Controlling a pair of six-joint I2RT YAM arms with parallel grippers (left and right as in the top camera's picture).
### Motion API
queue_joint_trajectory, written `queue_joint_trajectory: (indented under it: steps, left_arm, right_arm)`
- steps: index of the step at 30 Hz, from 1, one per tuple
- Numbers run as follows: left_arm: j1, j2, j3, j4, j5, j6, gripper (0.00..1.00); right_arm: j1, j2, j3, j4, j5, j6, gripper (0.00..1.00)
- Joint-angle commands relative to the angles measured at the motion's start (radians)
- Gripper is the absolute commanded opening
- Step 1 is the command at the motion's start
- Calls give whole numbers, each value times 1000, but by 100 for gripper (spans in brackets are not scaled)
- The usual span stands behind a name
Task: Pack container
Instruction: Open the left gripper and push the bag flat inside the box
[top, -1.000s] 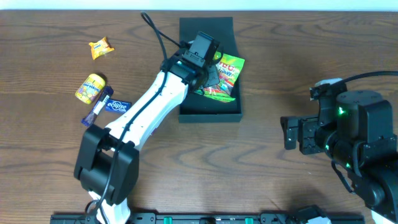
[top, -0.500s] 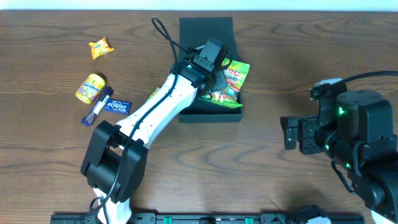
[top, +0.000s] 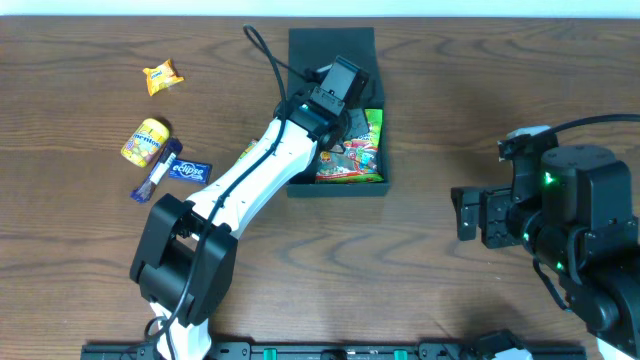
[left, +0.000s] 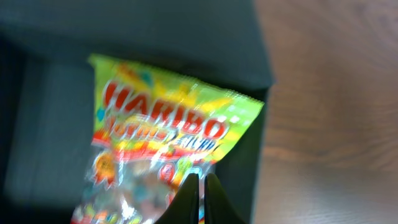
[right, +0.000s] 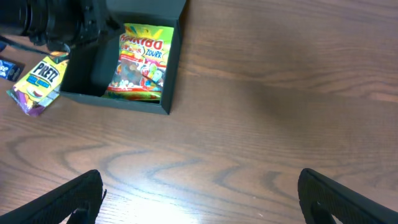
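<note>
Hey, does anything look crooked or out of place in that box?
Nothing spilled or damaged. The Haribo bag lies off to the right side of the container, the left gripper just above it.

You have a brown wooden table (top: 450, 100) in front of you. The dark container (top: 340, 189) sits on it near the far edge. To the left of the box lie a small orange sweet (top: 161, 77), a round yellow tin (top: 145, 141), a purple bar (top: 157, 174) and a blue Eclipse packet (top: 191, 171), the last three close together. A yellow and purple packet (right: 38, 85) lies just beside the box.
</note>
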Motion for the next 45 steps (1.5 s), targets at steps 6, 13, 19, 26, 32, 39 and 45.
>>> queue_joint_trajectory:
  steps: [6,13,19,26,32,39,45]
  left_arm:
    - [0,94,32,150,-24,147,6]
    - [-1,190,32,212,43,154,6]
    - [-1,258,32,237,43,154,6]
    - [-1,279,32,252,54,154,6]
    - [-1,281,32,248,54,154,6]
    - [-1,294,32,231,53,217,6]
    - [-1,319,32,226,53,217,6]
  right_arm:
    - [-9,-4,-1,-1,13,-14,99]
    - [-9,-4,-1,-2,13,-14,99]
    - [-9,-4,-1,-1,13,-14,99]
    - [-9,-4,-1,-2,13,-14,99]
    - [-9,-4,-1,-1,13,-14,99]
    - [-9,-4,-1,-1,13,-14,99]
    - [-9,-4,-1,-1,13,-14,99]
